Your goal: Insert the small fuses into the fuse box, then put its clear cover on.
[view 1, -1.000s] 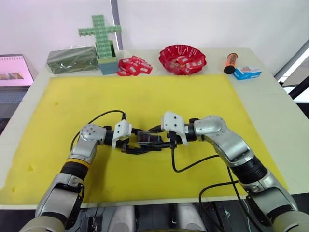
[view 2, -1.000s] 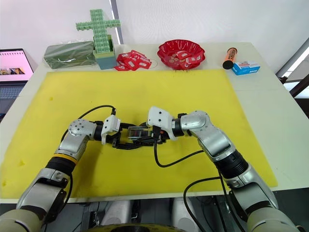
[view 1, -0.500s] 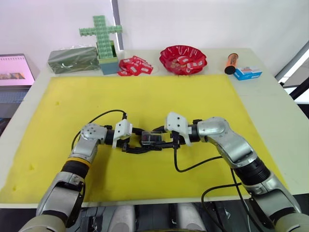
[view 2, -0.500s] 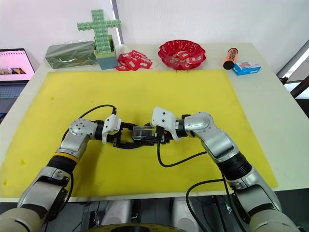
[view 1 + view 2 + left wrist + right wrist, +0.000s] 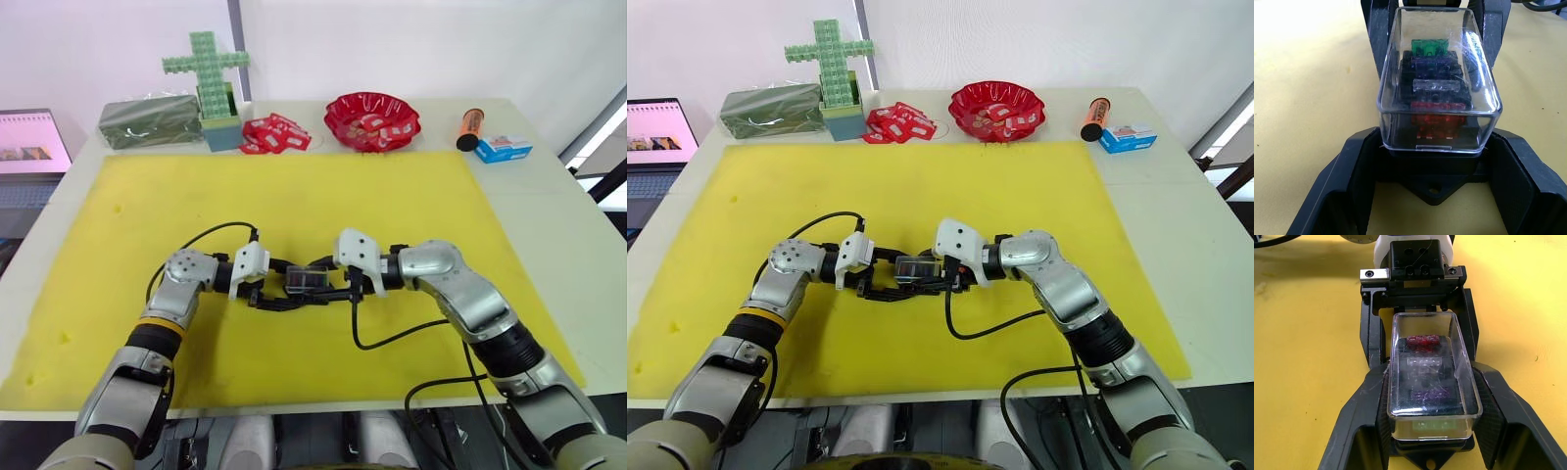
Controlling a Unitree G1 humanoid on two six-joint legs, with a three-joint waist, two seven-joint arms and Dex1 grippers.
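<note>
Small black fuse box (image 5: 1436, 105) still wears its transparent rectangular cover (image 5: 1439, 73), as a second ago; left gripper (image 5: 269, 297) and right gripper (image 5: 328, 290) each hold one end, so the task looks complete.

Silver-grey jointed arms with white wrist housings, looping black cables, and black forked fingers (image 5: 1371, 342) on a screwed bracket; orange ring on the left forearm.

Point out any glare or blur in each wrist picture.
Left wrist view: white glare washes out the mat at the far corner, and streaks glint on the clear cover. Right wrist view: even light, with the cover sharp and faint scratches catching light.
</note>
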